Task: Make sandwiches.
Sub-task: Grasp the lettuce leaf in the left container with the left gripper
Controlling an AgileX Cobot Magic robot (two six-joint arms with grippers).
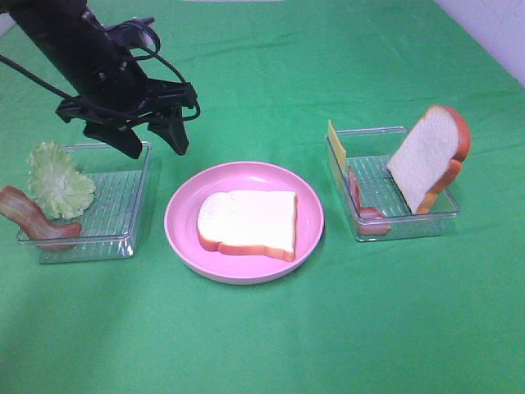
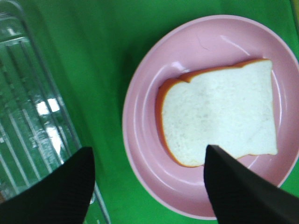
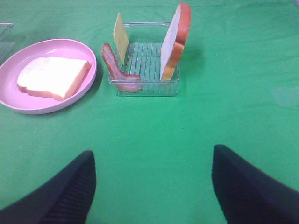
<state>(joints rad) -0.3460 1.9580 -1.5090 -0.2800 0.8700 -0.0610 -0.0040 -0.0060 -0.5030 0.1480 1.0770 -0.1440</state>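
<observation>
One bread slice lies flat on the pink plate. My left gripper is open and empty, held above the gap between the left tray and the plate. Its wrist view shows the gripper over the plate's near rim, with the bread beyond. Lettuce and a bacon strip lean on the left tray. The right tray holds a second bread slice standing on edge, cheese and bacon. My right gripper is open and empty, well back from its tray.
Green cloth covers the table. The right wrist view shows the plate, upright bread, cheese and bacon. The right arm is out of the high view.
</observation>
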